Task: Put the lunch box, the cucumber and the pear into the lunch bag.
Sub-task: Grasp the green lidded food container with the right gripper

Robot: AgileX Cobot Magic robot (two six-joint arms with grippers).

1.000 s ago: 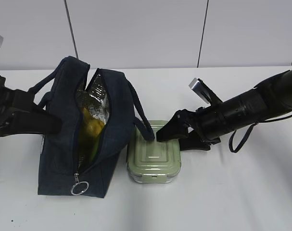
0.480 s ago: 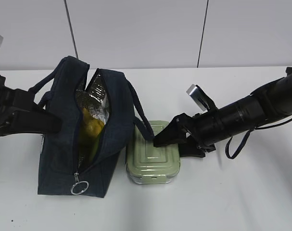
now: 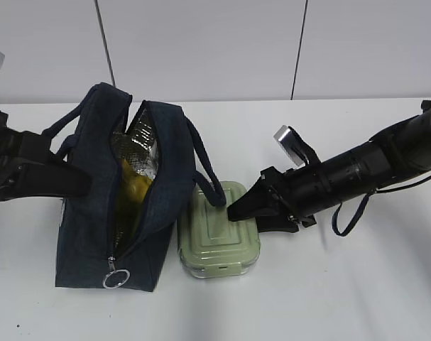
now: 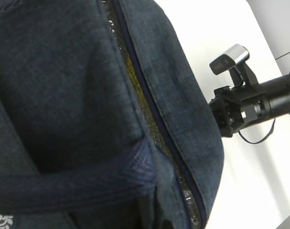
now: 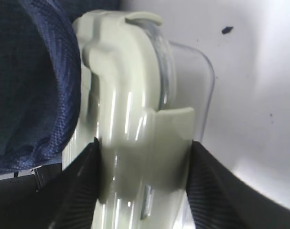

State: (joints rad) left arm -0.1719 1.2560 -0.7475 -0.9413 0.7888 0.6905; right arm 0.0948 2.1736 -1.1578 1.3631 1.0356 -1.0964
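Observation:
The navy lunch bag stands open at the left, silver lining showing; it fills the left wrist view. The yellow pear lies inside it. A dark olive shape sits below the pear; I cannot tell whether it is the cucumber. The sage-green lunch box lies tilted against the bag's right side, under its right handle. My right gripper clamps the box's right end between both fingers. My left gripper holds the bag's left wall by the handle, fingers hidden in fabric.
The white table stretches to the right and front of the box. The right arm reaches in low from the right. A white wall with dark seams stands behind.
The right gripper has moved left and taken the lunch box with it; the box now leans against the bag and is turned slightly. The left gripper and bag have stayed put.

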